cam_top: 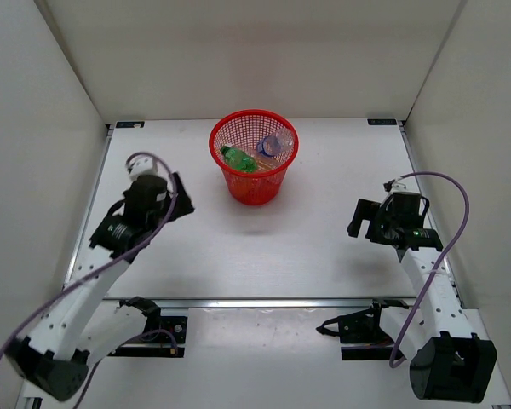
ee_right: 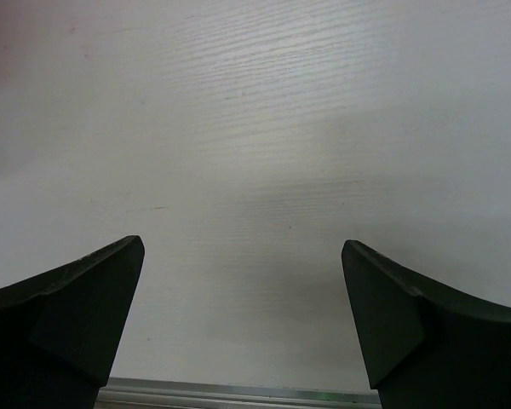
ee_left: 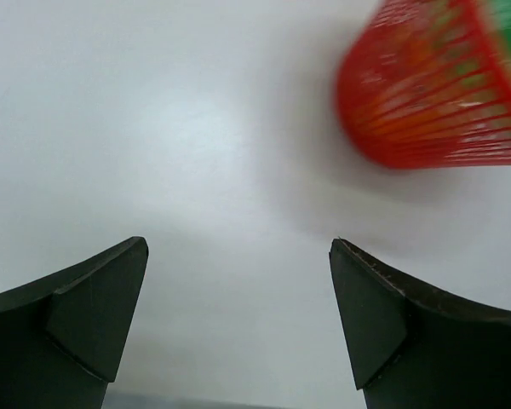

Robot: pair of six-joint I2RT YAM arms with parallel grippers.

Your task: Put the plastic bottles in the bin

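The red mesh bin [cam_top: 254, 187] stands at the back middle of the table. Inside it lie a green bottle [cam_top: 237, 159] and a clear bottle with a blue label [cam_top: 271, 145]; the rest are hidden. No bottle lies on the table. My left gripper [cam_top: 179, 198] is open and empty, left of the bin. In the left wrist view the bin [ee_left: 426, 94] is blurred at the top right, beyond the open gripper [ee_left: 238, 247]. My right gripper [cam_top: 362, 220] is open and empty over bare table at the right [ee_right: 243, 247].
White walls close the table in on the left, back and right. A metal rail [cam_top: 264, 302] runs along the near edge; it also shows in the right wrist view [ee_right: 238, 394]. Purple cables loop off both arms.
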